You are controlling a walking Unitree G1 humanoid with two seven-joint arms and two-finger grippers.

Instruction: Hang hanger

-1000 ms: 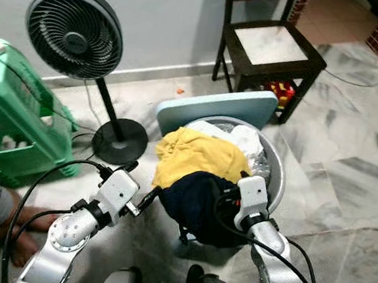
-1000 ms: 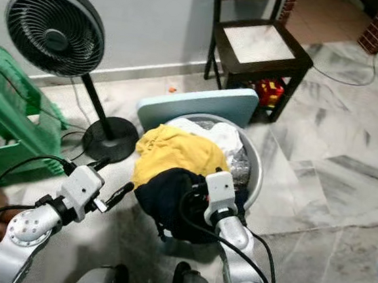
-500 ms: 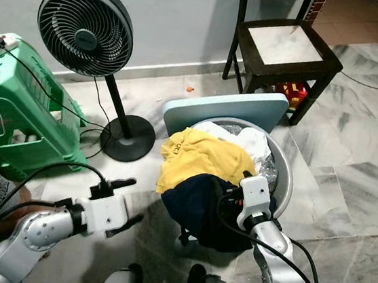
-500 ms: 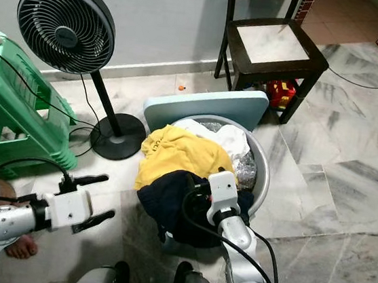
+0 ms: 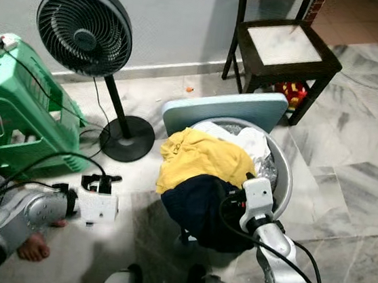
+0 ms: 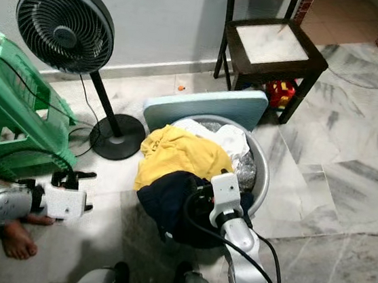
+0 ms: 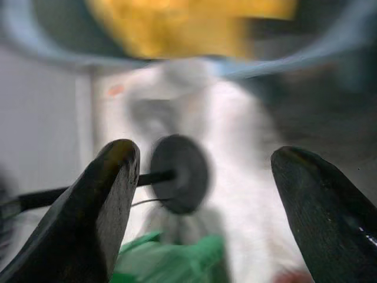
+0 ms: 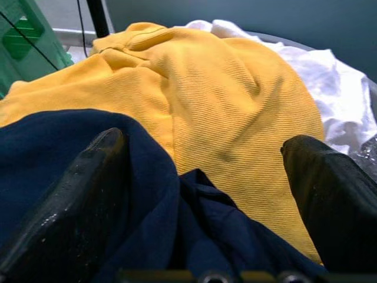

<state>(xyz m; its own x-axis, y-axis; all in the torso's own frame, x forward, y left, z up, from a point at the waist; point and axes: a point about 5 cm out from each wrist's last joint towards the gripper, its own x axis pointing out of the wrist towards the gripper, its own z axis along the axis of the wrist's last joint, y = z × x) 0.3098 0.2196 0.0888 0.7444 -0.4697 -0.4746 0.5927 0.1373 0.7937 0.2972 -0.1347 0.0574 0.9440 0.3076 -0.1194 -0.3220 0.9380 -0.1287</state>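
The right gripper (image 8: pixel 200 177) hovers spread wide over the navy garment (image 5: pixel 198 207) in the basin (image 5: pixel 281 186); left gripper (image 7: pixel 206 194) released. Apparently reaching; closing comes next.

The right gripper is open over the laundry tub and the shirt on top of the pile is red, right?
Not quite: the top shirt is yellow, as the right wrist view shows. The right gripper is indeed open over the laundry tub.
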